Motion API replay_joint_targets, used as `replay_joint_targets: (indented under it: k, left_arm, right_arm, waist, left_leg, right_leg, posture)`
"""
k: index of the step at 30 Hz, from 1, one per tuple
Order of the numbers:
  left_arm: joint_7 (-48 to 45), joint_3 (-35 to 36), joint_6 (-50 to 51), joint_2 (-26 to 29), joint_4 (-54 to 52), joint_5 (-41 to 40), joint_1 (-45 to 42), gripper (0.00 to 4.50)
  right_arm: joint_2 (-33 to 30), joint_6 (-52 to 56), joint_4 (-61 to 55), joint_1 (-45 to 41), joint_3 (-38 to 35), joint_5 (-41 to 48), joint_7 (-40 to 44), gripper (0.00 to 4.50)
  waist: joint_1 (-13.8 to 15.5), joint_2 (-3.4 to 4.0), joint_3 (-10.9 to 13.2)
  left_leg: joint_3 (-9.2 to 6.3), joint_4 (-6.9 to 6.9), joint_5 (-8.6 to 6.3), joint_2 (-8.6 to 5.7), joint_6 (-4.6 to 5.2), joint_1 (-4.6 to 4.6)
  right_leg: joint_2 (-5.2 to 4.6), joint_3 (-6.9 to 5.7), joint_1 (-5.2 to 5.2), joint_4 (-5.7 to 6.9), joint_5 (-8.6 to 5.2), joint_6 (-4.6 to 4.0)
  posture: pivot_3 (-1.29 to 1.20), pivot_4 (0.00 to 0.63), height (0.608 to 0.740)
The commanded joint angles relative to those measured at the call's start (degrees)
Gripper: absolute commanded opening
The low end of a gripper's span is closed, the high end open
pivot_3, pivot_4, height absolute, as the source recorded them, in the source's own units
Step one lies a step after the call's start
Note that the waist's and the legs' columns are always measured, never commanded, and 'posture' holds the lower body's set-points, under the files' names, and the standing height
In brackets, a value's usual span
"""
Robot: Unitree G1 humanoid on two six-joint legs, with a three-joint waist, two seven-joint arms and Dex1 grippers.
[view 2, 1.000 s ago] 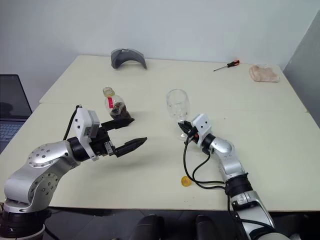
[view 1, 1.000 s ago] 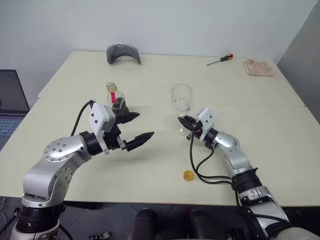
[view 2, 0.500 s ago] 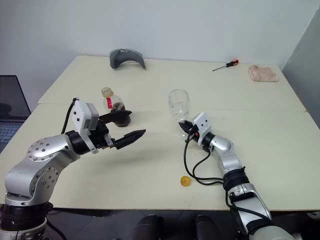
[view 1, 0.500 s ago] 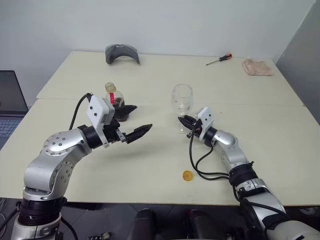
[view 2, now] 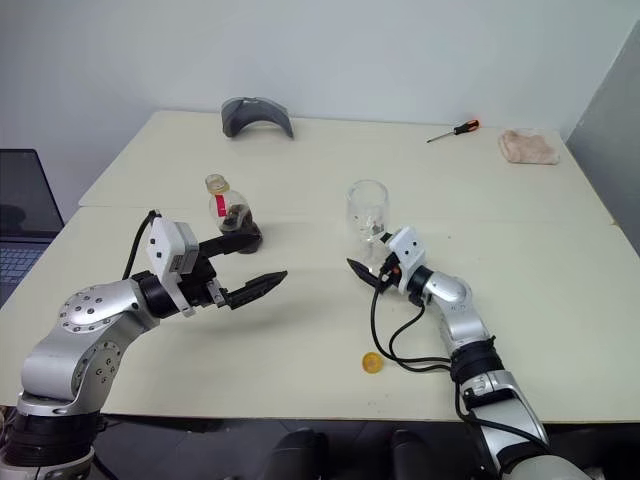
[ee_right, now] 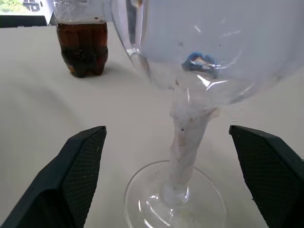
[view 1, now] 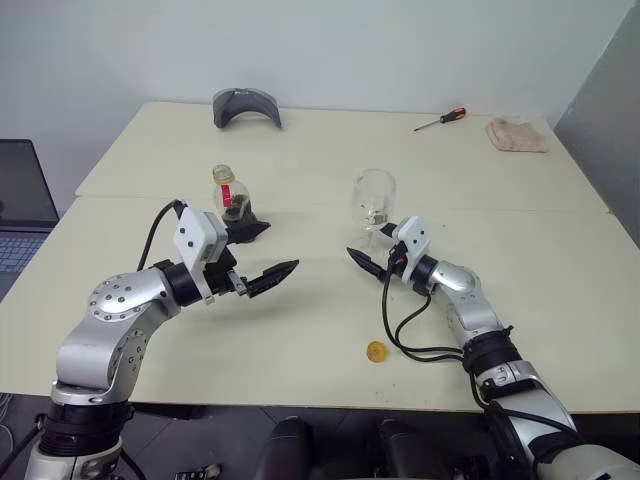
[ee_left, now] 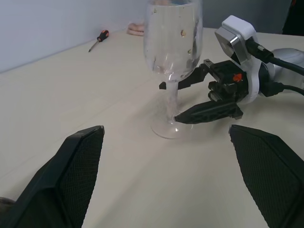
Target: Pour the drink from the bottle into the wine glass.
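**Both grippers standing open; glass and bottle unheld**

The right gripper [view 1: 368, 256] is standing with fingers spread on either side of the wine glass [view 1: 374, 198] stem, clear of it. The glass is standing upright on the table [view 1: 300, 330]. The left gripper [view 1: 262, 253] is hovering open near the bottle [view 1: 230, 196], which is holding the drink [ee_right: 82, 47] and standing uncapped, the yellow cap [view 1: 376, 351] lying well apart.

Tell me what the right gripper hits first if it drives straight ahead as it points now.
Most likely the wine glass: its stem stands upright between the open fingers of the right gripper, just ahead. The bottle stands farther back and off to one side.
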Motion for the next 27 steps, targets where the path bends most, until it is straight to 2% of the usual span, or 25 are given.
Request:
replay_joint_targets:
  k: [1,6,10,13,16,21,27]
  left_arm:
    - [0.7,0.6,-2.3,-0.8,-0.4,0.8,0.6,4.5]
    - [2.2,1.4,-3.6,-1.5,-0.2,1.9,2.3,4.5]
    - [5.7,3.1,-5.7,-3.2,-0.7,3.5,5.2,4.5]
    - [9.1,4.6,-8.0,-4.9,-0.1,5.4,7.8,4.5]
    - [14.0,5.8,-12.5,-7.3,2.6,9.9,9.8,4.5]
    - [25.5,6.9,-13.2,-13.3,6.7,14.7,8.4,4.5]
    - [30.9,7.1,-13.3,-15.3,13.2,17.0,2.5,4.5]
  right_arm:
    - [-3.0,4.1,-7.9,2.9,-0.2,1.3,3.2,4.48]
    - [-8.4,13.8,-21.4,8.7,-1.2,4.8,6.4,4.48]
    - [-16.8,25.0,-39.5,17.1,-0.8,10.1,12.0,4.48]
    - [-20.3,31.1,-50.1,20.9,-3.1,14.5,11.0,4.48]
    - [-21.0,38.3,-59.3,22.0,-6.8,20.7,7.3,4.48]
    - [-21.1,44.8,-66.8,22.1,-7.9,26.0,3.4,4.48]
    - [-21.3,46.7,-67.7,22.0,-7.5,27.4,2.2,4.48]
  waist:
    - [0.0,0.0,0.0]
    - [0.2,0.02,0.0]
    - [0.4,0.04,0.0]
    - [0.2,0.04,0.0]
    - [0.1,0.06,0.0]
    - [0.5,-0.04,0.0]
    - [0.8,-0.1,0.0]
  left_leg:
    - [0.0,0.0,0.0,0.0,0.0,0.0]
    - [0.0,0.0,-0.01,0.0,0.01,0.0]
    - [-0.01,-0.01,-0.02,0.0,0.03,-0.01]
    - [-0.02,-0.02,-0.02,0.02,0.03,-0.01]
    - [-0.02,-0.03,-0.02,0.04,0.03,0.02]
    - [-0.05,0.0,-0.03,0.0,0.03,0.01]
    - [-0.06,0.02,-0.03,-0.05,0.03,-0.01]
  right_leg:
    - [0.0,0.0,0.0,0.0,0.0,0.0]
    - [-0.02,0.0,0.0,0.0,0.0,0.0]
    - [-0.04,-0.02,0.01,-0.04,-0.01,0.0]
    - [-0.04,-0.03,0.01,-0.04,-0.01,0.0]
    - [-0.04,-0.03,0.01,-0.01,0.0,0.0]
    - [-0.07,-0.08,0.08,-0.08,-0.01,0.01]
    - [-0.09,-0.11,0.09,-0.09,0.0,0.02]
  posture:
    - [0.0,0.15,0.74]
    - [0.0,0.15,0.74]
    - [0.0,0.15,0.74]
    - [0.0,0.15,0.74]
    - [0.0,0.15,0.74]
    - [0.0,0.15,0.74]
    - [0.0,0.15,0.74]
